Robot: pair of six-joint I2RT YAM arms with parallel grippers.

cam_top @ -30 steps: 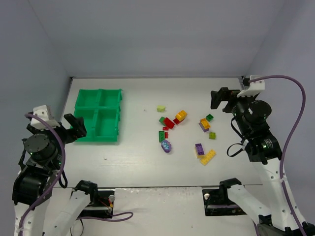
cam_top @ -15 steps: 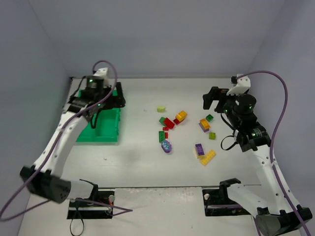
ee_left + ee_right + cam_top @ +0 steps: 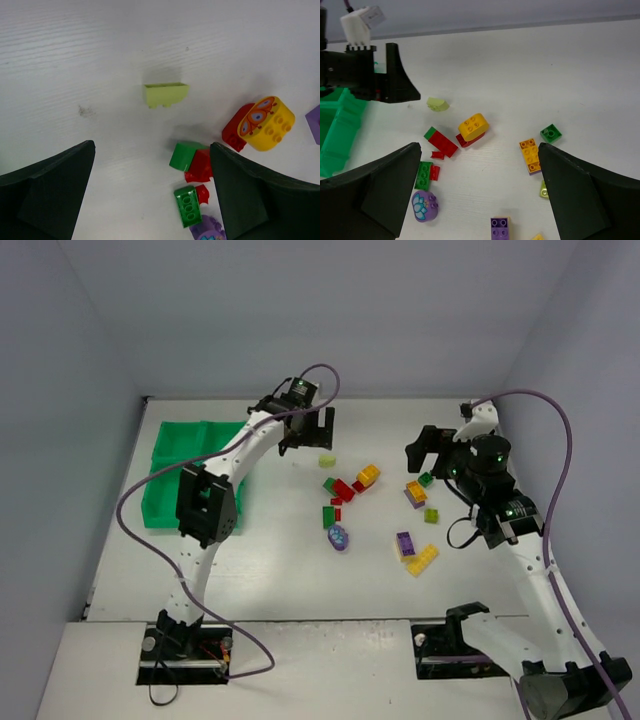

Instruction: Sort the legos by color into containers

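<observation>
The legos lie loose mid-table: a lime brick [image 3: 327,461], a yellow oval brick on a red one [image 3: 368,475], a red brick [image 3: 343,489], a green brick [image 3: 329,517], the purple oval piece [image 3: 339,537], and orange [image 3: 416,492], purple [image 3: 405,543] and yellow [image 3: 422,559] bricks. The green four-compartment tray [image 3: 175,440] stands at the far left. My left gripper [image 3: 308,430] is open and empty, just beyond the lime brick [image 3: 166,94]. My right gripper [image 3: 430,450] is open and empty, above the right side of the pile [image 3: 479,150].
The left arm stretches across the tray's right half and hides part of it. Small green [image 3: 426,479] and lime [image 3: 431,515] bricks lie near the right gripper. The left gripper's black finger [image 3: 395,75] shows in the right wrist view.
My left arm has swung from its rest at the near left, past the tray, to the lime brick. My right gripper has crept left towards the pile.
</observation>
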